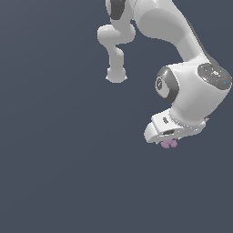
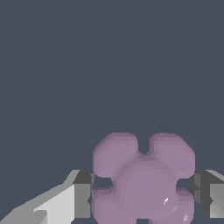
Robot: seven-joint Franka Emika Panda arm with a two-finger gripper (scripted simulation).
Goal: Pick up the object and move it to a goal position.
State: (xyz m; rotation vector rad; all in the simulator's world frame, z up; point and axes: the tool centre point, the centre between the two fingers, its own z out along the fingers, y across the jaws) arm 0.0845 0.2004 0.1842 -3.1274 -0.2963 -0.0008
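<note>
Sitting between the two dark finger pads of the end effector (image 2: pixel 142 192), the object (image 2: pixel 143 179) is seen large in the wrist view as a pale purple-pink, four-lobed clover shape. One pad (image 2: pixel 84 194) is shown just at one side of the lobes, and the other pad (image 2: pixel 200 186) at the opposite side; both appear to touch or very nearly touch the object, so the end effector is judged to be closed on it, though firm contact cannot be confirmed from this picture alone.

In the exterior view, the white arm (image 1: pixel 182 41) is seen reaching down from the upper edge, with its wrist bent over toward the exterior view's left. The end effector (image 1: pixel 167 139) is largely hidden beneath the white hand body, and its fingers cannot be made out there. The object (image 1: pixel 169 144) is seen as a small purple patch peeking out directly under the hand.

A plain dark blue-grey surface (image 1: pixel 59 173) fills the background in both views. Whether the object is resting on it or raised above it cannot be told.
</note>
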